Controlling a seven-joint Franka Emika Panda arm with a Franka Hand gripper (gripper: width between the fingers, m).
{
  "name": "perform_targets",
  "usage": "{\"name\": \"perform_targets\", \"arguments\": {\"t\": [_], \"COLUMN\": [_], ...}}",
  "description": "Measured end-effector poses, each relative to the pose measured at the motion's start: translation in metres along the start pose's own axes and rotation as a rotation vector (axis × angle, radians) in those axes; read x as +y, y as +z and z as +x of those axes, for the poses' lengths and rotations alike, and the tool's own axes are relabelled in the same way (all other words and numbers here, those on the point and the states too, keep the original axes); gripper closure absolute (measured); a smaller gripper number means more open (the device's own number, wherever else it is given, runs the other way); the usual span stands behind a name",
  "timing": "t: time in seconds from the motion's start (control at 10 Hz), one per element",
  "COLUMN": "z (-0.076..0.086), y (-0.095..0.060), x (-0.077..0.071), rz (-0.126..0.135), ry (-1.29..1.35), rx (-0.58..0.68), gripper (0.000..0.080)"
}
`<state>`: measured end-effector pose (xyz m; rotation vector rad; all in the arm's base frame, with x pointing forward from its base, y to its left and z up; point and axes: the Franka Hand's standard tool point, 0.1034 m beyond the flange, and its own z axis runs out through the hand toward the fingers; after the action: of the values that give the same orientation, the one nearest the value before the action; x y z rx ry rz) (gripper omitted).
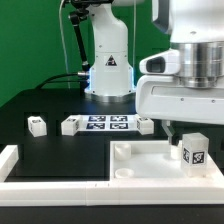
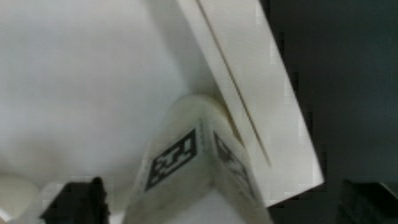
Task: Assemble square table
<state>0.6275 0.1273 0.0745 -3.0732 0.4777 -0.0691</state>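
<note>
The white square panel lies flat at the front of the black table, with raised sockets at its corners. One tagged white leg stands upright on the panel's corner at the exterior view's right. My gripper hangs straight over this leg. In the wrist view the leg sits between my two dark fingertips, with a gap showing on each side, so the gripper looks open around it. The panel's surface and raised edge fill the left and middle of that view. Three more legs lie on the table.
The marker board lies in front of the robot base, between the loose legs. White border rails run along the front and up the exterior view's left side.
</note>
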Motion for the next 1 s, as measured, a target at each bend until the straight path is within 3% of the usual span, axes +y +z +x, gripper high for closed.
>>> {"name": "perform_targets", "arguments": {"t": [0.1,0.3,0.6,1.0], "z": [0.0017,0.0009,0.0022,0.0027], "y": [-0.0011,0.0006,0.0016,0.0018], "x": [-0.0002,0.001,0.0049,0.0061], "rz": [0.002,0.005,0.002,0.005], "ry": [-0.139,-0.169,-0.06,0.221], "rx": [0.016,0.029,0.028,0.028], "gripper": [0.015,0.015,0.0508,0.0508]}}
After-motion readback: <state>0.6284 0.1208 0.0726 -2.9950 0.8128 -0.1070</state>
